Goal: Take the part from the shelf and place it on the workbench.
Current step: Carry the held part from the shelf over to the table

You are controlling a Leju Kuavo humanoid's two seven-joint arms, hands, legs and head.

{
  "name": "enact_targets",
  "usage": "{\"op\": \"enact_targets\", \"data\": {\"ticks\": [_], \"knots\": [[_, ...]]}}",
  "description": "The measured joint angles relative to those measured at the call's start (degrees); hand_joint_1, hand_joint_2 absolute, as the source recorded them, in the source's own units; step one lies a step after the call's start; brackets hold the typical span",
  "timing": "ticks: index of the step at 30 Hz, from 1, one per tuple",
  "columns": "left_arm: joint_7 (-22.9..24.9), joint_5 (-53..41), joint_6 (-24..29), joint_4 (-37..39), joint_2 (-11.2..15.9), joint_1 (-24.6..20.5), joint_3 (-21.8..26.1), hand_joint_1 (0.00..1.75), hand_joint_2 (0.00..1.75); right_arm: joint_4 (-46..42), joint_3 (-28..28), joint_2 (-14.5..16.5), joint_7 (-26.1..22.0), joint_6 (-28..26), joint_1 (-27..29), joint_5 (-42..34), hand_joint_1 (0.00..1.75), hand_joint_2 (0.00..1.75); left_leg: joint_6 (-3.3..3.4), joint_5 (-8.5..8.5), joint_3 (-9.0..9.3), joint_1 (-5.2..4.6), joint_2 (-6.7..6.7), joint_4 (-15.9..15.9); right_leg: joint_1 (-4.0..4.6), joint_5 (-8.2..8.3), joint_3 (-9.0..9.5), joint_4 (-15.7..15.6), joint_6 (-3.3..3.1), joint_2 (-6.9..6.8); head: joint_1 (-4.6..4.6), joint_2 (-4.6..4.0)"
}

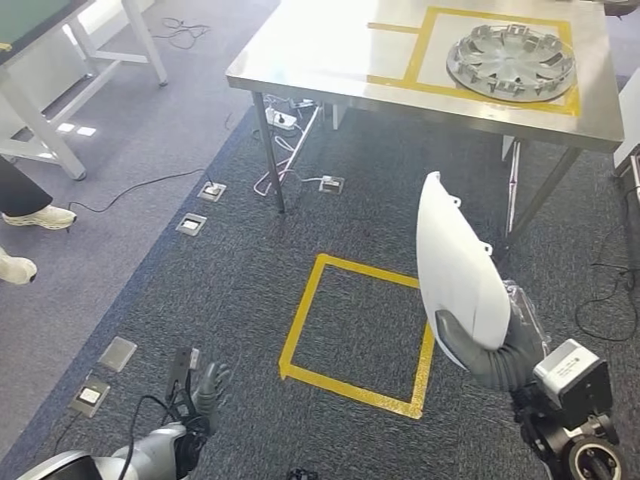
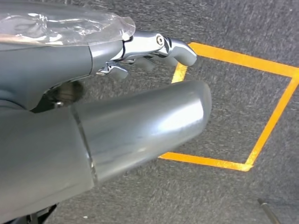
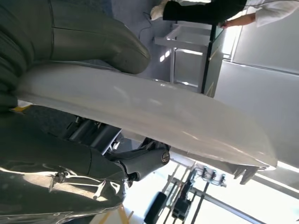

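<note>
The steel workbench (image 1: 332, 50) runs off the frame at twelve o'clock, a silver wheel cover (image 1: 511, 60) inside its yellow tape. At four o'clock the right hand (image 1: 490, 355) clamps the white part (image 1: 456, 265) upright above the carpet; its lower edge is hidden. The left hand (image 1: 207, 390) hangs at seven o'clock, fingers loosely apart, empty.

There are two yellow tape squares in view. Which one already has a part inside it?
The yellow tape square on the workbench: the silver wheel cover lies inside it. The floor square holds nothing.
</note>
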Motion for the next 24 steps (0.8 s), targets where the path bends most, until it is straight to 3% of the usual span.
{"op": "enact_targets", "data": {"ticks": [1, 3, 5, 8, 9, 11, 13, 14, 15, 16, 17, 20, 21, 24], "knots": [[0.0, 0.0, 0.0, 0.0, 0.0, 0.0, 0.0, 0.00, 0.00, 0.0, 0.0, 0.0, 0.0, 0.0, -0.1, -0.2, 1.75, 1.75, -0.13, 1.56, -0.06, 0.17, 0.14, -2.5, -0.11, -0.76, 1.00, 0.0, 0.20, 0.00, -0.06, 0.00], [0.0, 0.1, 0.0, 0.0, 0.1, 0.1, 0.0, 0.00, 0.00, 0.0, 0.0, 0.0, 0.1, 0.1, -0.3, -0.4, 1.75, 1.75, -0.15, 8.10, 1.21, 0.36, 0.59, -10.2, -0.21, -2.44, 2.94, 0.1, 0.73, -0.06, -0.15, 0.00], [-0.1, 0.1, 0.0, 0.0, 0.2, 0.2, 0.0, 0.00, 0.00, 0.0, 0.0, 0.0, 0.2, 0.1, -0.6, -0.5, 1.75, 1.75, 0.32, 12.56, 2.24, 0.26, 1.03, -14.8, -0.04, -4.03, 3.79, 0.2, 1.41, -0.04, -0.17, 0.00], [-0.2, 0.2, 0.0, 0.0, 0.2, 0.1, 0.0, 0.00, 0.00, 0.0, -0.1, 0.0, 0.3, 0.1, -0.8, -0.6, 1.75, 1.75, 1.69, 12.50, 3.27, 0.24, 0.86, -15.4, 0.04, -4.66, 4.67, 1.2, 2.39, -0.09, 0.10, 0.00], [-0.2, 0.1, 0.0, 0.0, 0.2, 0.0, 0.0, 0.00, 0.00, 0.0, -0.1, 0.0, 0.3, 0.1, -0.9, -0.6, 1.75, 1.75, 2.13, 12.17, 3.89, 0.30, 0.80, -15.5, -0.04, -4.69, 4.17, 2.8, 2.62, -0.10, 0.15, 0.00], [-0.2, 0.1, 0.0, 0.0, 0.2, 0.0, 0.0, 0.00, 0.00, 0.0, -0.1, 0.0, 0.2, 0.1, -1.0, -0.6, 1.75, 1.75, 2.76, 11.30, 5.28, 0.25, 0.67, -15.7, -0.18, -6.11, 0.66, 9.2, 2.91, -0.13, 0.33, 0.00], [-0.2, 0.1, 0.0, 0.0, 0.2, -0.1, 0.0, 0.00, 0.00, 0.0, -0.1, 0.0, 0.2, 0.0, -1.0, -0.7, 1.75, 1.75, 3.07, 10.08, 6.62, 0.08, 0.57, -15.7, -0.18, -9.57, -4.42, 16.5, 3.09, -0.13, 0.42, 0.00], [-0.2, 0.1, 0.0, 0.0, 0.2, 0.0, 0.0, 0.00, 0.00, 0.0, 0.0, 0.0, 0.2, 0.0, -0.9, -0.9, 1.75, 1.75, 3.14, 9.43, 7.36, 0.00, 0.46, -15.7, -0.18, -11.46, -6.43, 18.4, 3.13, -0.13, 0.42, 0.00], [-0.2, 0.1, 0.0, 0.0, 0.2, 0.0, 0.0, 0.00, 0.00, 0.0, 0.0, 0.0, 0.2, -0.1, -0.9, -1.0, 1.75, 1.75, 3.17, 8.71, 8.29, -0.07, 0.30, -15.7, -0.18, -12.56, -7.60, 18.5, 3.11, -0.13, 0.42, 0.00], [-0.2, 0.1, 0.0, 0.0, 0.2, 0.0, 0.0, 0.00, 0.00, 0.1, 0.0, 0.0, 0.2, -0.3, -0.9, -1.1, 1.75, 1.75, 3.15, 7.95, 9.33, -0.11, 0.14, -15.7, -0.16, -12.31, -8.05, 16.8, 3.00, -0.13, 0.45, 0.00], [-0.2, 0.1, 0.0, 0.0, 0.2, 0.0, 0.0, 0.00, 0.00, 0.1, -0.1, 0.0, 0.2, -0.4, -0.9, -1.2, 1.75, 1.75, 3.10, 7.15, 10.46, -0.16, 0.01, -15.7, -0.12, -10.24, -7.93, 13.9, 2.79, -0.11, 0.47, 0.00], [-0.1, 0.0, 0.1, 0.0, -0.1, -0.1, -0.1, 0.00, 0.00, 0.1, -0.1, -0.1, 0.2, -0.8, -0.8, -1.5, 1.75, 1.75, 2.56, 4.97, 12.79, -0.38, -0.28, -15.7, 0.38, 1.37, -7.27, 4.1, 1.76, 0.06, 0.77, 0.00], [0.0, -0.1, 0.1, 0.0, -0.1, -0.1, -0.1, 0.00, 0.00, 0.1, -0.2, -0.1, 0.2, -0.9, -0.7, -1.5, 1.75, 1.75, 2.28, 4.53, 13.14, -0.45, -0.37, -15.7, 0.51, 3.57, -7.16, 2.7, 1.45, 0.13, 0.79, 0.00], [0.0, -0.2, 0.1, 0.0, -0.2, -0.3, -0.1, 0.00, 0.00, -0.1, -0.3, -0.2, 0.1, -1.0, -0.6, -1.6, 1.75, 1.75, 1.51, 4.40, 13.17, -0.50, -0.40, -14.2, 0.46, 3.91, -5.74, 1.7, 0.68, 0.23, 0.62, 0.00]]}}
